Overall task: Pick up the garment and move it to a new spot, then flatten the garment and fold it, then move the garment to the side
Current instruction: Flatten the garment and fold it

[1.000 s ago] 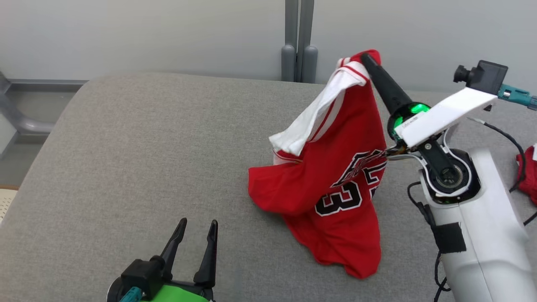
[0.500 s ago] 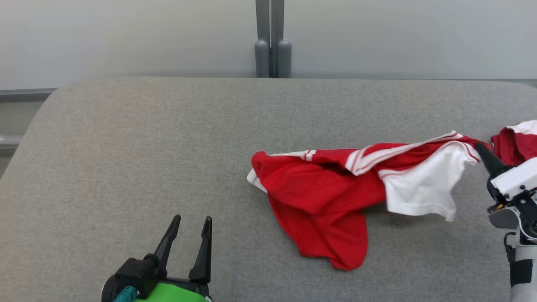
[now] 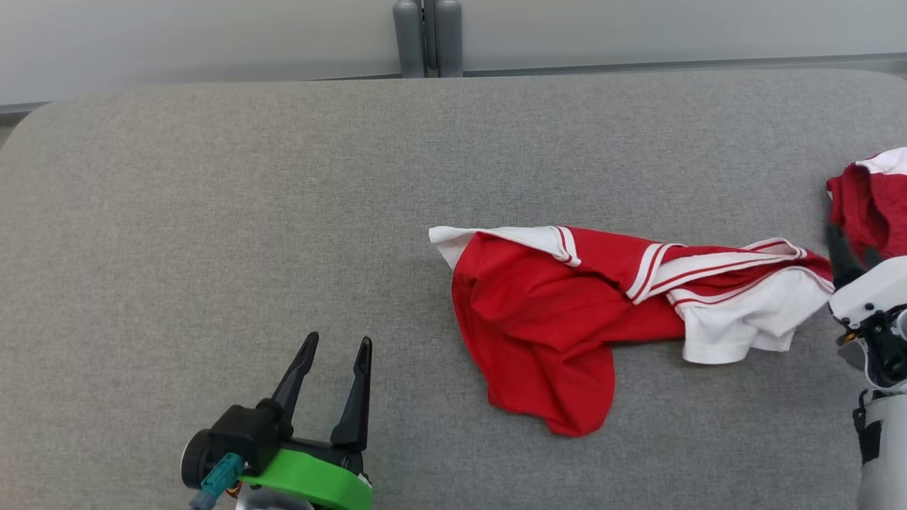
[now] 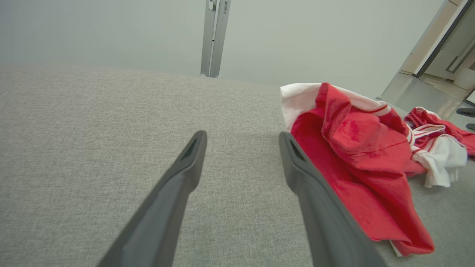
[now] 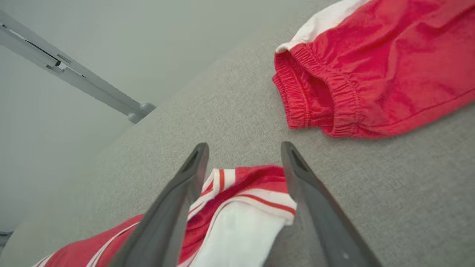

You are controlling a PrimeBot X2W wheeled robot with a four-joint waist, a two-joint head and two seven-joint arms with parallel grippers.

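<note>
The red jersey with white trim (image 3: 553,312) lies crumpled on the grey padded table (image 3: 212,212), right of centre, its white-lined end stretched towards the right. My right gripper (image 3: 847,244) is at that end; in the right wrist view it (image 5: 245,146) stands open, with the jersey's striped edge (image 5: 237,196) lying loose on the table between and below its fingers. My left gripper (image 3: 339,341) is open at the lower left, well clear of the jersey (image 4: 352,155), with nothing between its fingers (image 4: 243,136).
A second red garment with an elastic band (image 3: 868,205) lies at the table's right edge, just beyond my right gripper (image 5: 371,74). A grey post (image 3: 427,35) stands behind the table's far edge. Bare table spreads left of the jersey.
A second ago my right gripper held the jersey hoisted. It has lowered it to the right and opened; the jersey now lies on the table. The head camera has also shifted.
</note>
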